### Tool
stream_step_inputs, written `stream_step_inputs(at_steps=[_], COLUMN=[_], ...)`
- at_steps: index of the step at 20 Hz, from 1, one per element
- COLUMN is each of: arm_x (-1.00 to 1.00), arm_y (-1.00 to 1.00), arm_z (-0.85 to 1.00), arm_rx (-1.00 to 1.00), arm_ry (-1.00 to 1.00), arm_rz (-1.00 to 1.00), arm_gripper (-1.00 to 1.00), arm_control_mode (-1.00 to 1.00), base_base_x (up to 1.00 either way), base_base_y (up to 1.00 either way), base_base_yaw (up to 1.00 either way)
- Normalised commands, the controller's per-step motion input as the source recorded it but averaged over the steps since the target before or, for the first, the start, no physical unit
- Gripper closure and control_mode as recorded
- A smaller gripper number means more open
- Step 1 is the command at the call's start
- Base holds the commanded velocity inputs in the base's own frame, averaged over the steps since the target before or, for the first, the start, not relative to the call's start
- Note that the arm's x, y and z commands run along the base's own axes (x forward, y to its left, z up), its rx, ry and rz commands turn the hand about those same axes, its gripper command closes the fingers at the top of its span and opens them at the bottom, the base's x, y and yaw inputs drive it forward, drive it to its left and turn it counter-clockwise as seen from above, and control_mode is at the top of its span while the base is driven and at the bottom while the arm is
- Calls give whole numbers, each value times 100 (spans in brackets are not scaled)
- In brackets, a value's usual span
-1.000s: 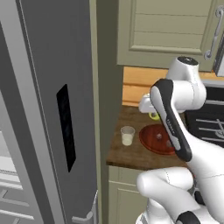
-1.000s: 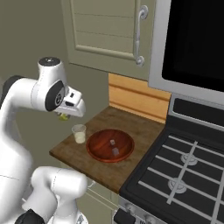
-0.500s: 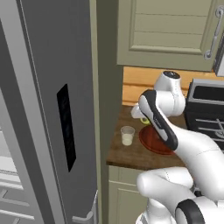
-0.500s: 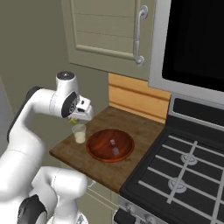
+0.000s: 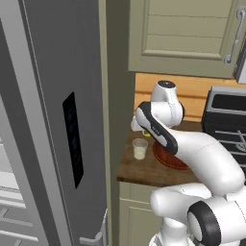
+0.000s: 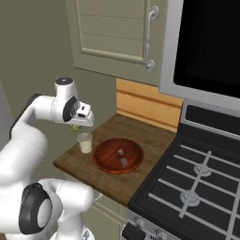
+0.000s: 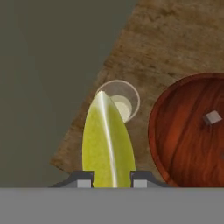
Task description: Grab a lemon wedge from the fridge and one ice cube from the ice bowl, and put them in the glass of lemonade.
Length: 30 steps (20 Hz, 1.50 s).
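The claw (image 7: 108, 179) is closed on the lemon wedge (image 7: 108, 144), hovering above the glass (image 6: 85, 142), just left of the ice bowl (image 6: 118, 155) on the counter (image 6: 140, 136).

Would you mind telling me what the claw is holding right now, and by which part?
The claw holds the lemon wedge, pinched across its near end, one finger on each side; its far tip points toward the glass of lemonade.

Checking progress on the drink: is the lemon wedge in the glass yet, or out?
Out. The lemon wedge sits clamped in the gripper, above the glass of lemonade.
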Motion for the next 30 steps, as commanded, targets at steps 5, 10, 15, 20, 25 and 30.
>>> stream_step_inputs(at_steps=[5,10,15,20,25,30], arm_x=[56,36,21,20,15,11], arm_y=[7,0,0,0,0,0], arm_z=[-32,-34,-43,-11,-5,-6], arm_rx=[-2,0,0,-3,-2,-2], arm_ry=[5,7,10,3,1,0], arm_rz=[0,0,0,0,0,0], arm_gripper=[100,100,100,100,100,100], arm_control_mode=[-100,-100,-100,-100,-100,-100], base_base_x=[0,0,0,0,0,0], base_base_y=[0,0,0,0,0,0], base_base_yaw=[0,0,0,0,0,0])
